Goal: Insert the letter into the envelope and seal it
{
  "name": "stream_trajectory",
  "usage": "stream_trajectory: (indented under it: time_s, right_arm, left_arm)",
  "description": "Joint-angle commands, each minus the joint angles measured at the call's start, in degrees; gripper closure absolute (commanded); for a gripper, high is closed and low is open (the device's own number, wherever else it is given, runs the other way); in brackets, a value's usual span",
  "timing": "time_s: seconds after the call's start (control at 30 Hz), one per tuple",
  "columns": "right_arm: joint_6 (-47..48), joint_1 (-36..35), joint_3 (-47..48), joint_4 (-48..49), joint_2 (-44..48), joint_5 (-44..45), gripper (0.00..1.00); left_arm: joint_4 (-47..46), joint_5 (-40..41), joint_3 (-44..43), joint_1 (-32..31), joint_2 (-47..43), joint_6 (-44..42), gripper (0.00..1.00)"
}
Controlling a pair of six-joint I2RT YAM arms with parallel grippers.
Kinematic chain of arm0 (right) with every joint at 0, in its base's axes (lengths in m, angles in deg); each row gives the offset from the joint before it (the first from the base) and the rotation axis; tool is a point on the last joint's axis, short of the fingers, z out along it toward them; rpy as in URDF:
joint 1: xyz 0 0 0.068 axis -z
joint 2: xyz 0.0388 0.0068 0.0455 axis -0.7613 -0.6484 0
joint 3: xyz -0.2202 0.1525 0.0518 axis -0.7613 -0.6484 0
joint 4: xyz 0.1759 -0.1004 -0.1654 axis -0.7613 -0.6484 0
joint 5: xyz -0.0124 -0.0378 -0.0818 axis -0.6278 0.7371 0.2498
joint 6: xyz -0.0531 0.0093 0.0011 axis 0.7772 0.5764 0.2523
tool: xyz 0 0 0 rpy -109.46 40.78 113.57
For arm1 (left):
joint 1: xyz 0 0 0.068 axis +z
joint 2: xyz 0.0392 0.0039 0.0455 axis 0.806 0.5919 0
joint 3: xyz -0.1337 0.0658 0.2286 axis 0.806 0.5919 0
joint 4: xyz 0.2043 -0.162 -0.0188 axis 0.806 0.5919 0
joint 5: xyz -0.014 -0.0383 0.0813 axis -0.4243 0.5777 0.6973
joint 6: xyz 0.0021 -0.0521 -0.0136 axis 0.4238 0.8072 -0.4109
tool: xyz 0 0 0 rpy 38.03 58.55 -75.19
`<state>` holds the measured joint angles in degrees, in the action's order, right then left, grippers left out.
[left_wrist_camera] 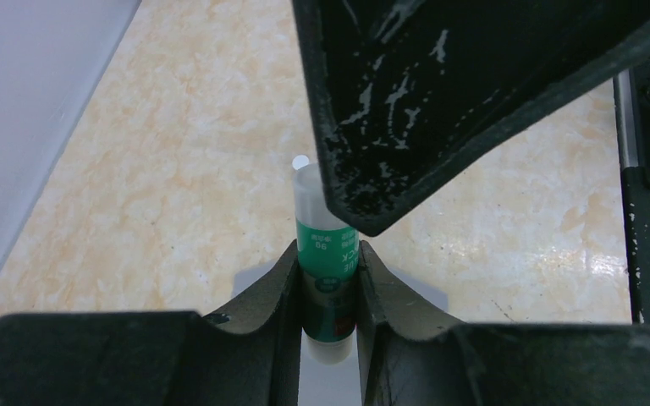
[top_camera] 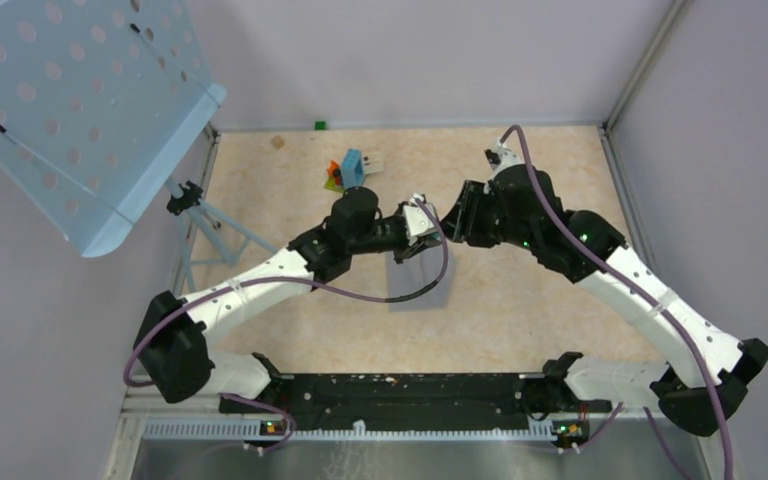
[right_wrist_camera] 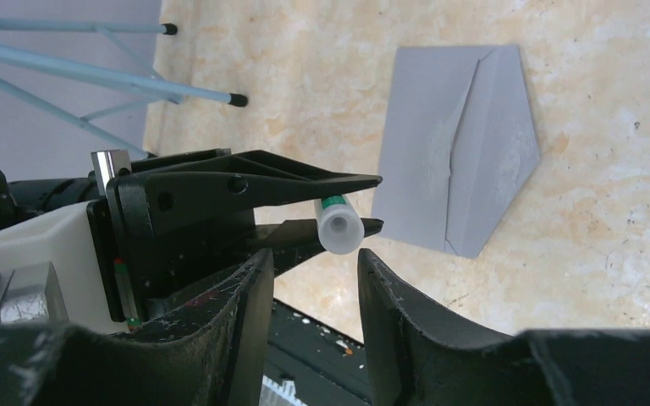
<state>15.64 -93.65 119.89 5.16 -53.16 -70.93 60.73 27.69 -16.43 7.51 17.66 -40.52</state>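
1. The table floor [top_camera: 520, 320] is a smooth, pale tan sheet with marbled mottling, set between plain grey walls.
2. A light blue panel [top_camera: 70, 110], rigid and punched with round holes, tilts over the far left corner on thin tubular legs.
3. The envelope [right_wrist_camera: 440, 161] lies flat on the floor near the middle, just below where the two grippers meet. It is matte grey paper, and its pointed flap is folded open, so the outline is five-sided. Paler blotches show on the flap and the body; they may be glue or only sheen, the view is too soft to tell. I cannot pick out the letter anywhere.
4. The right gripper [right_wrist_camera: 309, 262] has scuffed black fingers spread apart with nothing between them. It faces the left one, tips close.
5. The left gripper [left_wrist_camera: 327, 254] is clamped on the glue stick.
6. A cluster of blue, orange and green blocks [top_camera: 347, 170] sits toward the far side.
7. The glue stick [right_wrist_camera: 338, 227] is a small white cylinder with a green label, its round end poking past the left fingers.
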Motion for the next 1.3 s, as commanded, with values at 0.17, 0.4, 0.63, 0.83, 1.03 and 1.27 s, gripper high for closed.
stream_trajectory:
  time_s: [0.17, 0.4, 0.63, 0.83, 1.03, 1.27]
  right_arm:
    - [-1.32, -0.13, -1.68, 4.71, -1.46, 1.03, 0.6]
    - [-1.18, -0.06, -2.29, 4.84, -1.47, 1.82, 0.62]
    - [8.8, -0.11, -1.79, 6.12, -0.99, -2.85, 0.61]
    - [20.69, -0.11, -3.32, 3.66, 5.65, -8.42, 0.48]
    - [28.32, -0.13, -4.1, 0.76, 12.22, -19.83, 0.46]
    - [32.18, -0.25, -2.5, -0.65, 14.99, -32.48, 0.48]
  left_arm:
    - [-3.54, 0.1, 0.69, -0.15, -2.01, -0.54, 1.0]
    - [-3.35, 0.1, 0.71, -0.19, -2.21, -0.47, 1.0]
    - [3.27, -6.11, -2.01, -0.13, -1.32, -1.07, 1.0]
    - [18.85, -21.07, -7.62, 0.96, 1.27, -3.54, 1.0]
    - [23.54, -36.68, -9.48, 2.69, 1.56, -1.06, 1.0]
    - [22.91, -46.63, -9.59, 3.94, 1.0, 3.44, 1.0]
